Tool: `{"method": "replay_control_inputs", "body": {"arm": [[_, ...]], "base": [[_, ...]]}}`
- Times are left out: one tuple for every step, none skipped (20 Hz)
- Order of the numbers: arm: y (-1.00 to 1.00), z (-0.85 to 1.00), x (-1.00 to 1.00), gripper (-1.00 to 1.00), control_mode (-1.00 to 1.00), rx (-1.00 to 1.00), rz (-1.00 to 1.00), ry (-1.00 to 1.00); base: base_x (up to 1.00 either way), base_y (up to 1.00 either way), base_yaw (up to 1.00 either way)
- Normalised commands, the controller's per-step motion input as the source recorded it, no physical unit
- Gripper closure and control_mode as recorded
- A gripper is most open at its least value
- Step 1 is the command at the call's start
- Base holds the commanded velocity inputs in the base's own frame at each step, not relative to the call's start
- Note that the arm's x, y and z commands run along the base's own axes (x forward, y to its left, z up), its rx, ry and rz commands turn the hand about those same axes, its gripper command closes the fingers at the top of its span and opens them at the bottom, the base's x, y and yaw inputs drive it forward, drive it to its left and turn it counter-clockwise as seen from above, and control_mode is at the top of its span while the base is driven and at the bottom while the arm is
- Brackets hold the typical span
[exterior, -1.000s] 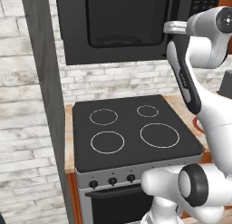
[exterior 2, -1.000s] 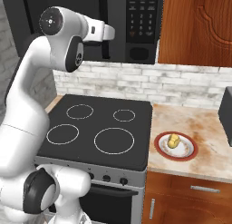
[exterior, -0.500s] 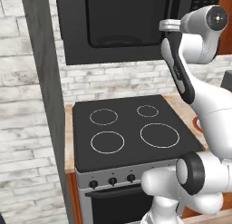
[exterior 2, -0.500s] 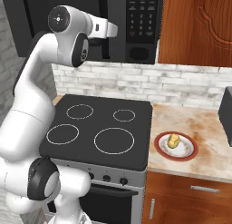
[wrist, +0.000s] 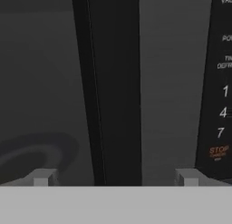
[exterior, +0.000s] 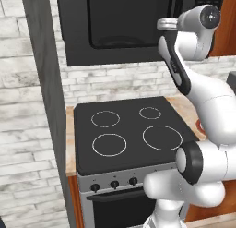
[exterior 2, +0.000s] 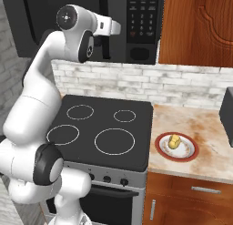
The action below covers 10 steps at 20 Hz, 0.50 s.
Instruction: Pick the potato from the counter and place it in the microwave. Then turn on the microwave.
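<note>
potato (exterior 2: 174,140) sits on the plate (exterior 2: 187,152) on the counter (exterior 2: 207,133), gripper (wrist: 115,177) spread wide around what's probably the microwave (exterior 2: 136,23) door handle (wrist: 115,87), pinch it square before pulling

Arm (exterior 2: 36,105): glossy white rounded shells, bulbous at each segment. Joints: dark grey to black rings, one broad band at the lower joint (exterior: 191,161) and a round dark cap with a small pale centre at the upper joint (exterior 2: 68,17). A dark strip runs along one link (exterior: 175,70). Wrist section light grey. Claw (wrist: 115,177): two small square grey fingertips (wrist: 43,177). No cables or screws visible.
</note>
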Motion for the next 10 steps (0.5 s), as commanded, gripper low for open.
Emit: {"method": "replay_control_inputs", "body": {"arm": [[0.0, 0.0, 0.46, -1.0, -1.0, 0.0, 0.0, 0.0], [0.0, 0.0, 0.46, -1.0, -1.0, 0.0, 0.0, 0.0], [0.0, 0.0, 0.43, -1.0, -1.0, 0.0, 0.0, 0.0], [0.0, 0.0, 0.42, -1.0, -1.0, 0.0, 0.0, 0.0], [0.0, 0.0, 0.42, -1.0, -1.0, 0.0, 0.0, 0.0], [0.0, 0.0, 0.44, -1.0, -1.0, 0.0, 0.0, 0.0], [0.0, 0.0, 0.44, -1.0, -1.0, 0.01, 0.0, 0.0], [0.0, 0.0, 0.46, -1.0, -1.0, 0.01, 0.0, 0.0], [0.0, 0.0, 0.45, -1.0, -1.0, 0.01, 0.0, 0.0], [0.0, 0.0, 0.42, -1.0, -1.0, 0.01, 0.0, 0.0]], "base": [[0.0, 0.0, 0.0], [0.0, 0.0, 0.0], [0.0, 0.0, 0.0], [0.0, 0.0, 0.0], [0.0, 0.0, 0.0], [0.0, 0.0, 0.0], [0.0, 0.0, 0.0], [0.0, 0.0, 0.0], [0.0, 0.0, 0.0], [0.0, 0.0, 0.0]]}}
